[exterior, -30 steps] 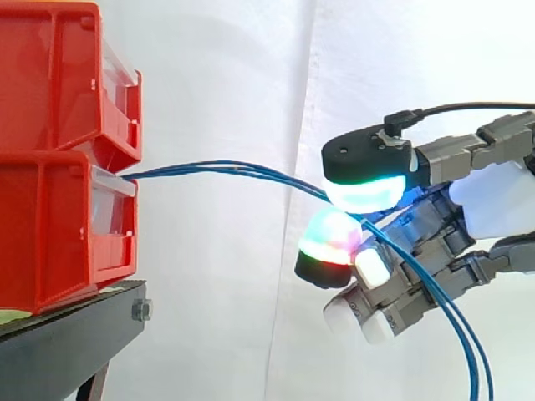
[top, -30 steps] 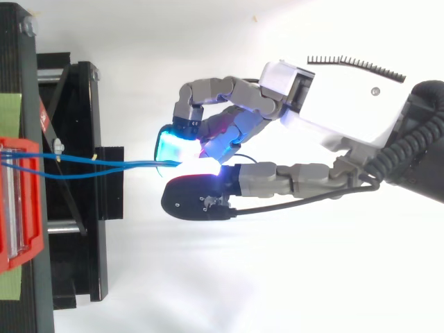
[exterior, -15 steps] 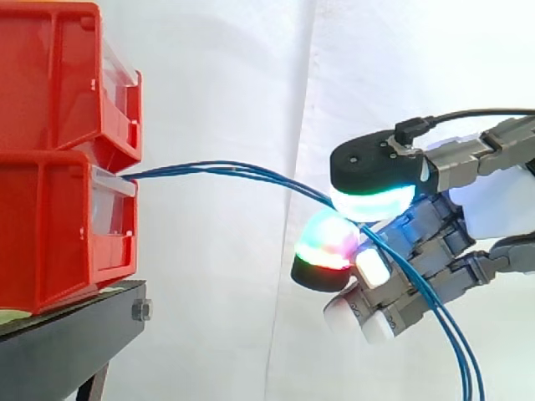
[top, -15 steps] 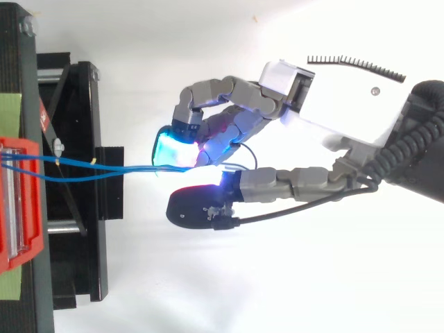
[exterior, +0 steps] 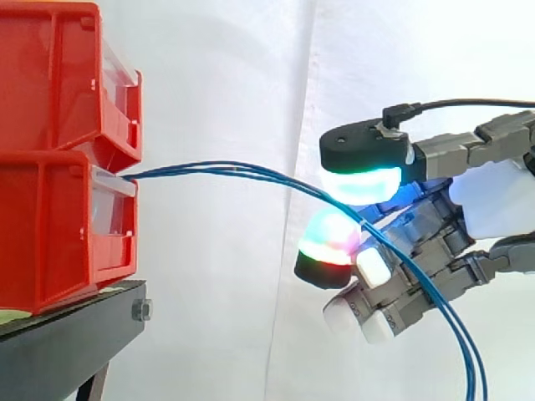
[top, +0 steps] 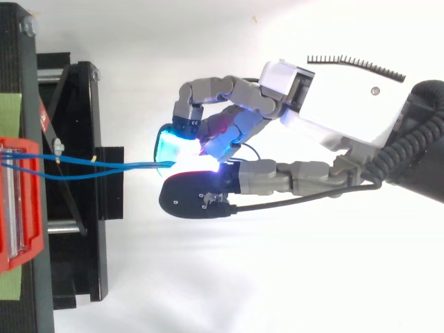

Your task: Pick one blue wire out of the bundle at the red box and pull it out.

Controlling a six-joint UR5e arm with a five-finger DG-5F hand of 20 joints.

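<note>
Several thin blue wires [exterior: 226,170] leave the front of the lower red bin [exterior: 50,225] and run right in a shallow arc to my hand [exterior: 493,200]. There they pass between a cyan-glowing pad [exterior: 364,184] above and a green and red pad [exterior: 330,242] below. These two pinch the wires, which then hang down to the lower right. From above, the wires [top: 104,166] cross the black stand [top: 76,139] into the pinch of the hand [top: 347,111]. I cannot tell how many wires are held.
A second red bin [exterior: 58,75] is stacked on the lower one, both on the black stand [exterior: 67,342] at the left. The white curtain hangs behind. Open space lies between the bins and the hand.
Half a second ago the upper pad had shifted a little right, away from the bins. It has now come back left and slightly up, still on the wires. The wires' arc is unchanged.
</note>
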